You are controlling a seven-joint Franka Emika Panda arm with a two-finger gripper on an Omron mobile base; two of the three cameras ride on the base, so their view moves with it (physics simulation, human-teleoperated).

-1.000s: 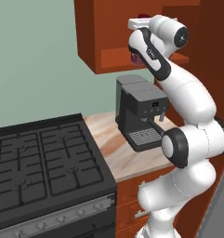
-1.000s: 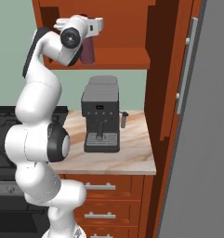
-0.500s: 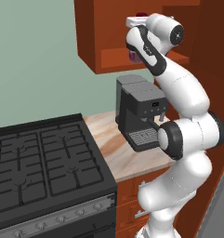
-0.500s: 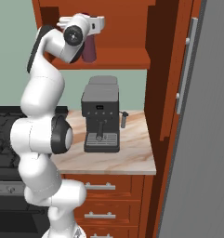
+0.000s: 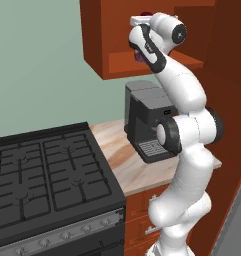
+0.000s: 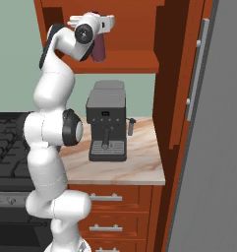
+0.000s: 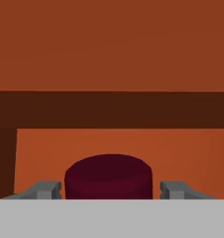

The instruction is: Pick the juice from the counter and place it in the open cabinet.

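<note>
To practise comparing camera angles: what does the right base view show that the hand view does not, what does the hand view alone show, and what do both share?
Right base view alone: the black coffee machine on the marble counter, the drawers and the stove.

Hand view alone: a close look at the dark red cap between the pincer fingertips.

Both: the juice in the pincer, inside the open cabinet.
</note>
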